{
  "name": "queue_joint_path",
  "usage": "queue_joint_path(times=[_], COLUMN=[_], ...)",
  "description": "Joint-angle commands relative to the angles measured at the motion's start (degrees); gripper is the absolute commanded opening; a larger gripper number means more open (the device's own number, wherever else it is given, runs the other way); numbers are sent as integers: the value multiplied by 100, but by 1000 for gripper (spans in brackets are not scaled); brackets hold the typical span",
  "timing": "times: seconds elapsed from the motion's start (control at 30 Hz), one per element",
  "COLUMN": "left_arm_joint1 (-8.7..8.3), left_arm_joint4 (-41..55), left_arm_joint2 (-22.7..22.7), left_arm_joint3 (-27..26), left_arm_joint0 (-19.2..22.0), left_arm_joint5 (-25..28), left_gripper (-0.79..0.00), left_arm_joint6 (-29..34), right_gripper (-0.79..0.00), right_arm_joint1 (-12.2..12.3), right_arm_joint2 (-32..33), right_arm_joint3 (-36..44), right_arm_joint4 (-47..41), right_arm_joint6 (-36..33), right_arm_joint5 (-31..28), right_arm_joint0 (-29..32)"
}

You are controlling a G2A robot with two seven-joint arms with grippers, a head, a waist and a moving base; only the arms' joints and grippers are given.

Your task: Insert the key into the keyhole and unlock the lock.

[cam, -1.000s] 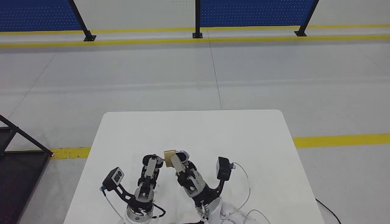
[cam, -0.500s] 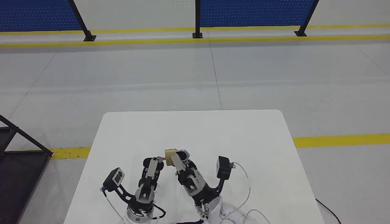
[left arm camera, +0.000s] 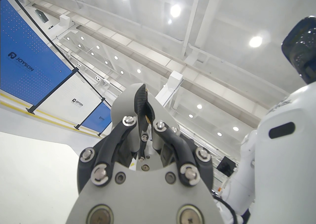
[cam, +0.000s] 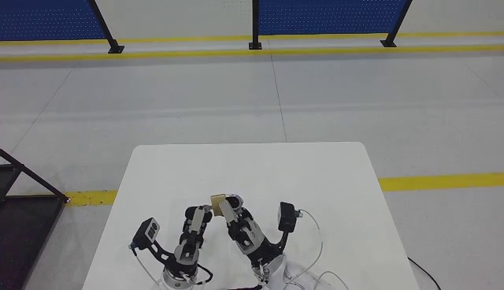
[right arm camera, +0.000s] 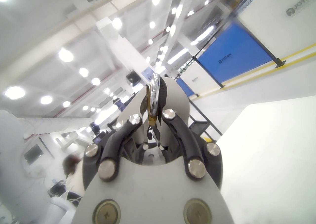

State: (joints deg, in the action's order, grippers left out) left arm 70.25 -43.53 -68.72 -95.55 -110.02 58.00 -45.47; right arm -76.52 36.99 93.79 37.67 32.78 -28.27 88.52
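A brass lock is held above the white table around its middle, between my two grippers. My right gripper is shut on it. In the right wrist view the lock shows as a brass body with a shiny silver part, pinched between the pads. My left gripper sits close beside the lock on the other side. In the left wrist view my left gripper is shut, with a thin brass-coloured sliver, the key, between its black pads. The keyhole is hidden.
The table stretches away bare beyond the grippers. Blue and white barrier panels stand on the floor far behind. A black frame stands off the table's left side.
Both arms have shifted only very slightly. The lock stays held between the two grippers at the same place.
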Motion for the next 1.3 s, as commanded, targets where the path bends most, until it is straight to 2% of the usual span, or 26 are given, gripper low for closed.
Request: queue_joint_path(times=[0.0,0.1,0.13,0.2,0.23,0.37,0.77,0.83,0.93,1.27], left_arm_joint1=[3,10,12,11,8,-23,-220,-246,-278,-244], left_arm_joint4=[-93,-141,-145,-171,-184,-182,-229,-244,-278,-720], left_arm_joint2=[-7,5,5,-1,-9,-48,-37,-16,0,-198], left_arm_joint3=[24,39,43,60,67,62,32,42,59,51], left_arm_joint0=[0,6,8,9,8,-15,-26,-15,4,15], left_arm_joint5=[0,0,0,0,0,0,0,0,0,-85], left_gripper=[-785,-785,-757,-628,-594,-551,-591,-631,-785,-785], left_arm_joint6=[-57,-81,-81,-81,-81,-76,-57,-79,-81,-166], right_gripper=[-785,-785,-785,-785,-785,-785,-785,-785,-785,-785], right_arm_joint1=[1,3,4,8,11,29,76,73,70,65], right_arm_joint2=[3,10,13,25,34,74,185,192,202,237], right_arm_joint3=[6,12,13,22,29,63,172,180,189,225], right_arm_joint4=[4,33,38,44,46,84,250,250,244,263], right_arm_joint6=[-30,-63,-72,-83,-86,-121,-363,-382,-400,-555], right_arm_joint5=[3,-5,-8,-16,-21,-63,-91,-75,-71,30], right_arm_joint0=[4,12,15,28,38,84,218,226,236,277])
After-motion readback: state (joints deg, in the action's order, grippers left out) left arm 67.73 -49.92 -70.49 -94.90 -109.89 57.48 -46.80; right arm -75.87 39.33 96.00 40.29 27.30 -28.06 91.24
